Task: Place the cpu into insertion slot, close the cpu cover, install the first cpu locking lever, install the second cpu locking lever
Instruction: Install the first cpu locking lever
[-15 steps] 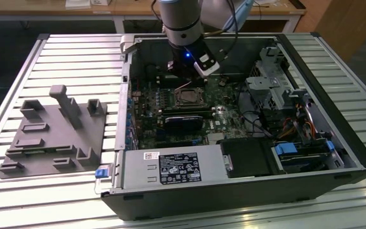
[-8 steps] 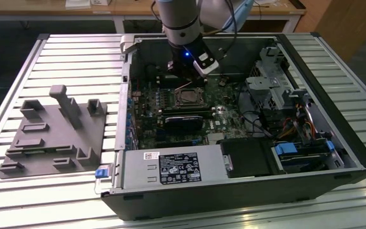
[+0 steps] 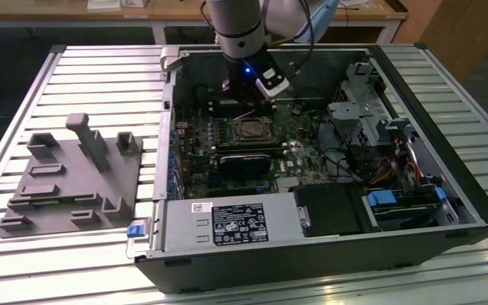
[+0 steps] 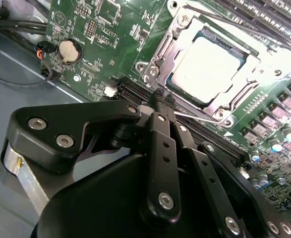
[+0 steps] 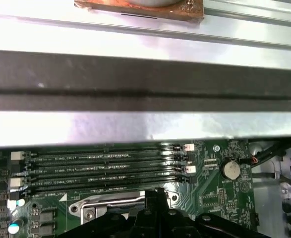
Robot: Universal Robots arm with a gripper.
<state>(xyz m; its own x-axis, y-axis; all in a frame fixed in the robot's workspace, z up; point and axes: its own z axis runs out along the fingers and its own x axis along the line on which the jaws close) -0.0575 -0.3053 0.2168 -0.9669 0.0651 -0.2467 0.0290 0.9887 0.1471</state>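
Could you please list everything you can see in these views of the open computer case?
computer case: one, black, open on the slatted table
fixture tray: one, grey, on the table at the exterior view's left
power supply: one, silver, at the case's near edge
cpu: one, silvery, inside the cover's cut-out
cpu cover: one, silver frame, down around the cpu
memory slots: several, black, on both sides of the cpu
coin battery: one, silver, on the green board
arm: one, grey, reaching into the case
pincer: one, black, shut, beside the cover
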